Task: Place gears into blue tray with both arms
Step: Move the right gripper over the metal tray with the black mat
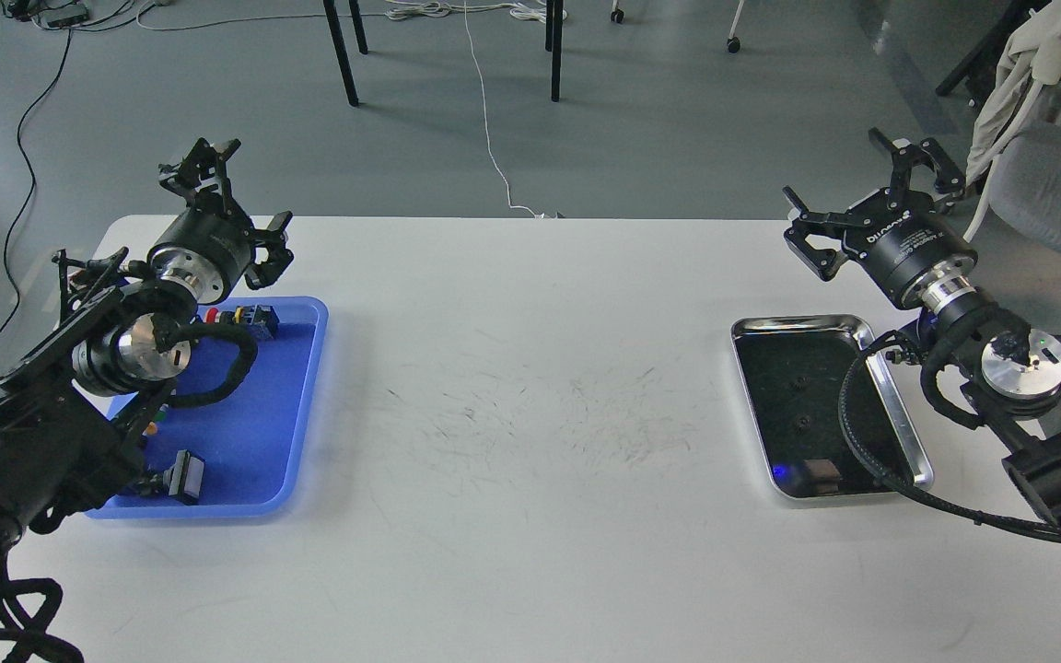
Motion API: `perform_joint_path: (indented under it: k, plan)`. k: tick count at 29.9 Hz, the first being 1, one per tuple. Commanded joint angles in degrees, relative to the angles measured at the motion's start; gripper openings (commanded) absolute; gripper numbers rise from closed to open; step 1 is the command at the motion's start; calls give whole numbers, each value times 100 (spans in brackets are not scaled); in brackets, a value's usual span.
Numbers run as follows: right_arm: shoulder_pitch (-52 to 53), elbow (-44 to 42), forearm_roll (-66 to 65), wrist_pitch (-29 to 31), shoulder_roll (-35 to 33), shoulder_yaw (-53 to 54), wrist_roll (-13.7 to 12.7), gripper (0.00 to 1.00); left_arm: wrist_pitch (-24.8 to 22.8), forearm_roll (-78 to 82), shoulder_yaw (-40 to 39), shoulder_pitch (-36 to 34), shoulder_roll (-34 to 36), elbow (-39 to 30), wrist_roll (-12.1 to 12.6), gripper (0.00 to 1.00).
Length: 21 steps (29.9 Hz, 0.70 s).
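Two tiny black gears [798,384] [803,422] lie in the shiny steel tray [899,433] on the right of the white table. On the table's left sits the blue tray [254,433], partly hidden by my left arm. My left gripper [240,201] hangs above the blue tray's far edge, open and empty. Just beyond the steel tray's far right corner my right gripper [865,195] is raised, open as well, with nothing between its fingers.
Push-button switches [247,318] [177,477] lie in the blue tray. A black cable loop [857,433] from my right arm crosses the steel tray's right side. Beyond the table are chair legs [341,55], a white floor cable [492,138] and a grey seat [1060,189].
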Motion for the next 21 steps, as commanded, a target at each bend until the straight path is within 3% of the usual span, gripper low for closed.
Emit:
perform_joint_path:
  k: [1, 16, 21]
  plan:
    - [0, 2, -21, 13, 9, 0, -1, 99, -41, 33, 1, -15, 143, -9, 9, 98]
    - [35, 2, -258, 48, -79, -132, -1, 99, -85, -2, 1, -6, 144, 210, -202, 99]
    - [44, -6, -258, 57, -123, -141, -1, 99, 134, 86, 71, -50, 126, 255, -132, 99]
